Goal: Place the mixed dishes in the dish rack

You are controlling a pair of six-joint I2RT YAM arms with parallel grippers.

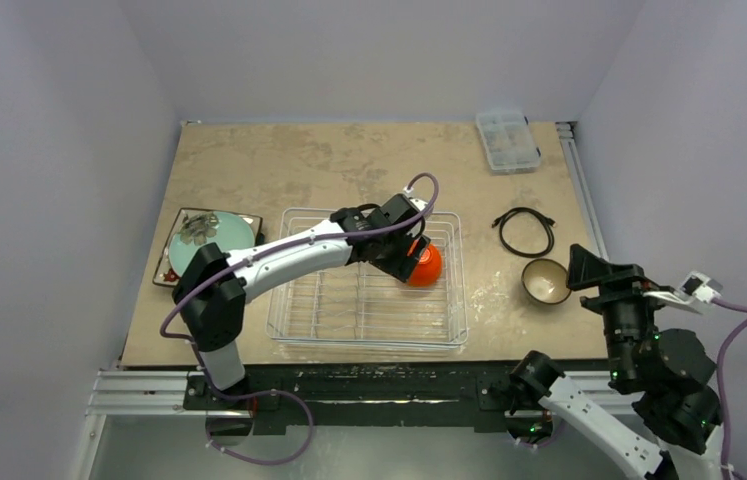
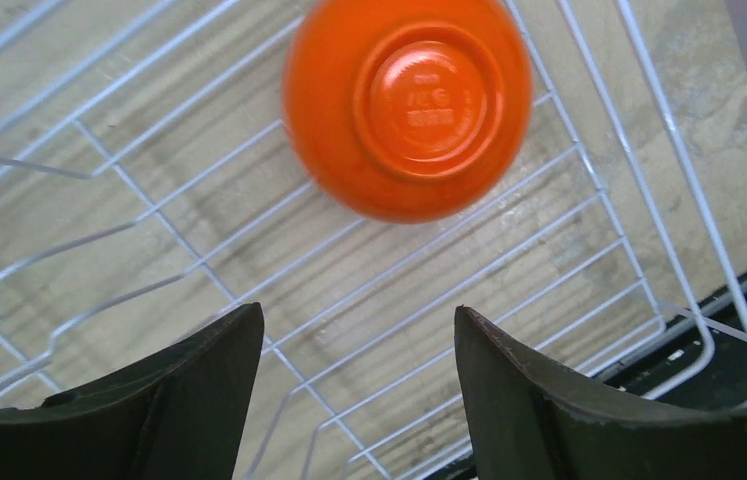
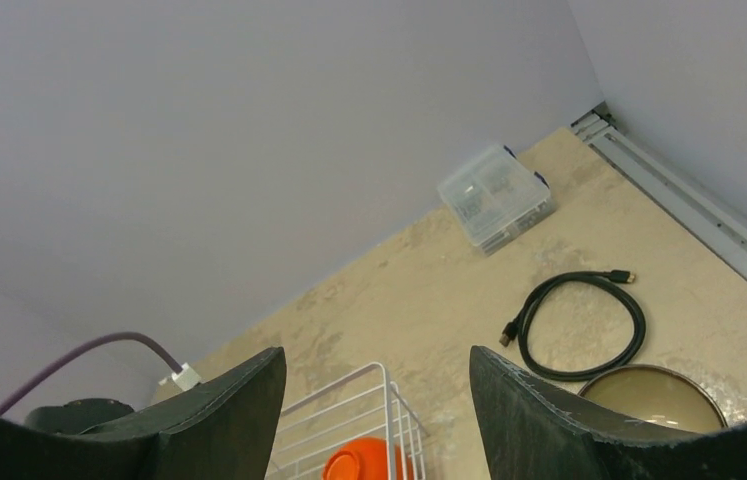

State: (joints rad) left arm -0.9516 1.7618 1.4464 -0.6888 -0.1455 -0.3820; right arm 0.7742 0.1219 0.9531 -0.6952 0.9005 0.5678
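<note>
The orange bowl [image 1: 427,266] lies upside down in the far right part of the dish rack [image 1: 463,300]. In the left wrist view the bowl [image 2: 409,105] shows its base, slightly blurred, over the rack wires [image 2: 589,165]. My left gripper [image 1: 409,250] is open and empty just above the bowl, its jaws [image 2: 359,320] apart. The dark brown bowl [image 1: 546,281] stands right of the rack. My right gripper [image 1: 584,266] is open and empty beside it, raised. The pale-teal plate [image 1: 219,238] lies on the square patterned plate [image 1: 167,268] at the left, with a small grey thing on it.
A black coiled cable [image 1: 525,231] lies right of the rack and a clear compartment box [image 1: 507,140] stands at the far right. The right wrist view shows the cable [image 3: 579,325], the box [image 3: 494,195], the brown bowl [image 3: 654,397] and the rack corner [image 3: 389,400].
</note>
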